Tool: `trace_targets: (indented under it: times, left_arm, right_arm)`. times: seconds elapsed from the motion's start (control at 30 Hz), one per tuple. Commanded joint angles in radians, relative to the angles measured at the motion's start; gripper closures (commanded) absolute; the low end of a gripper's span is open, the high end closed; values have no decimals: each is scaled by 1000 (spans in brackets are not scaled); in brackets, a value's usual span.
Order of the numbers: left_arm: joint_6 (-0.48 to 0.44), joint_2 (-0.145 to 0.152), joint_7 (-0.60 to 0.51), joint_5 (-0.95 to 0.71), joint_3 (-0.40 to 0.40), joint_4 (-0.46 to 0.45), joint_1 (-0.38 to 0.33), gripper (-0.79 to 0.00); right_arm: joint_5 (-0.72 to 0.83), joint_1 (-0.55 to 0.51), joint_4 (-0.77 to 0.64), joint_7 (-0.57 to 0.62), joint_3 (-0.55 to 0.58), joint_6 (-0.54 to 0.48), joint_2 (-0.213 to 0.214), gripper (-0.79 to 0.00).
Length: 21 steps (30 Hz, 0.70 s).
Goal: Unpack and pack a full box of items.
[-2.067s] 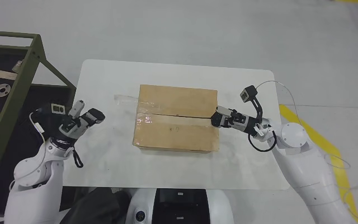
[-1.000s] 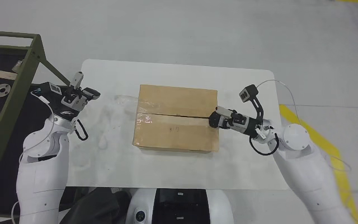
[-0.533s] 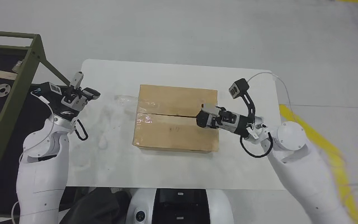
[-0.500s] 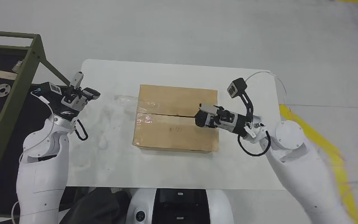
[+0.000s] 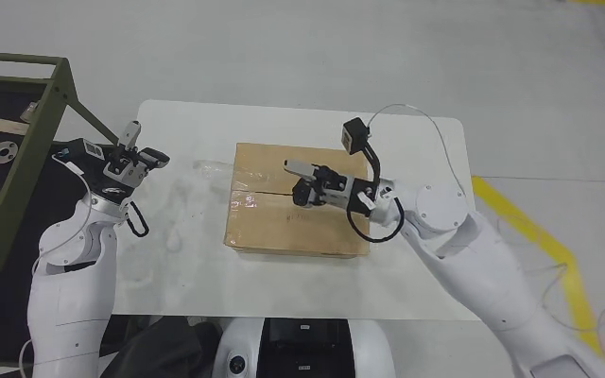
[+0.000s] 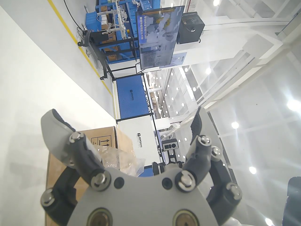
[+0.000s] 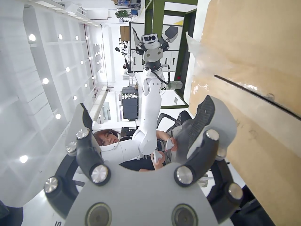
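A closed brown cardboard box stands in the middle of the white table, its two top flaps meeting at a dark seam. Crumpled clear tape hangs off its left end. My right gripper lies over the box top near the seam, open, one finger just above the cardboard, nothing between them. My left gripper is raised at the table's left edge, open and holding nothing; the box and tape lie beyond its fingers. It also appears far off as the left gripper.
A dark green metal frame stands off the table's left side. Bare table surface surrounds the box on all sides. A yellow floor line runs at the right.
My right gripper has travelled left from the box's right end along the seam to the middle of the top. The left arm moved forward a little at the left edge, then held still.
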Motion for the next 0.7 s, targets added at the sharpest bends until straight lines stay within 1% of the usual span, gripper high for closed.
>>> trace_targets:
  times: [0.0,0.57,0.67]
  left_arm:
    - [0,0,0,0,0,0,0,-785]
    - [0,0,0,0,0,0,0,-785]
    - [0,0,0,0,0,0,0,-785]
  right_arm:
    - [8,20,18,1,-23,1,-10,-785]
    - [7,26,24,6,-29,1,-12,-785]
    - [-24,42,3,-6,-56,34,-19,-785]
